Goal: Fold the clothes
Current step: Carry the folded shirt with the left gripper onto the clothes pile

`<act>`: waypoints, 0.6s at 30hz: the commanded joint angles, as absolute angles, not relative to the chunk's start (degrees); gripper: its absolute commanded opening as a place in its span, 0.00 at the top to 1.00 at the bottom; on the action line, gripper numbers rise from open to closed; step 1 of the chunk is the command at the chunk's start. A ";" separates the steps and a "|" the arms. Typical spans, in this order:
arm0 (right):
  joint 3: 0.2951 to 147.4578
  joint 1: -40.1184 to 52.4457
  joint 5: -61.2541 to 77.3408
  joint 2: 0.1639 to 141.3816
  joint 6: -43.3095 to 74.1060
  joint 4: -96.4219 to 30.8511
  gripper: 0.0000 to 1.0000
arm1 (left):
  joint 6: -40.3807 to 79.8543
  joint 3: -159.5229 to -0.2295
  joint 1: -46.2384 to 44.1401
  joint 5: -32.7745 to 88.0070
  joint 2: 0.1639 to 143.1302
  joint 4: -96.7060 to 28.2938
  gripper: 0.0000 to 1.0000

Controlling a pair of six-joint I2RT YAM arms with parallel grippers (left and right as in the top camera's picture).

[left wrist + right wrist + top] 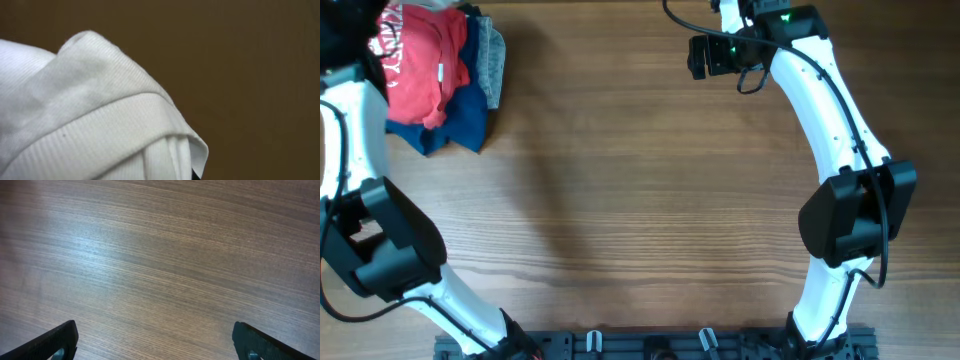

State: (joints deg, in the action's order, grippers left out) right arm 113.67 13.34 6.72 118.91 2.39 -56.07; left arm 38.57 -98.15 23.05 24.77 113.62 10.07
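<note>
White ribbed cloth of the clothes [90,115], with a folded collar-like band, fills the lower left of the left wrist view. It is bunched right over my left gripper's jaws and hides the fingers; only a black sliver shows under the cloth edge. The left gripper is shut on this cloth, above the table's far left corner, where the overhead view cuts it off. My right gripper [155,332] hangs open over bare wood at the far side of the table, right of centre [710,55], with nothing between its fingers [60,340].
A pile of other garments lies at the far left: a red T-shirt with white lettering [420,65] on top of navy [465,120] and grey [492,55] ones. A black rail [650,345] runs along the table's front edge.
</note>
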 commanded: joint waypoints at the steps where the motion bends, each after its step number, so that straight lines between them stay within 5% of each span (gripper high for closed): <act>1: 113.89 13.43 5.74 119.50 3.18 -56.18 0.00 | 36.21 -101.38 23.81 27.11 114.15 7.35 0.96; 18: 113.89 13.43 5.91 119.50 3.18 -57.76 0.00 | 29.12 -101.36 31.38 22.92 114.17 -33.98 0.91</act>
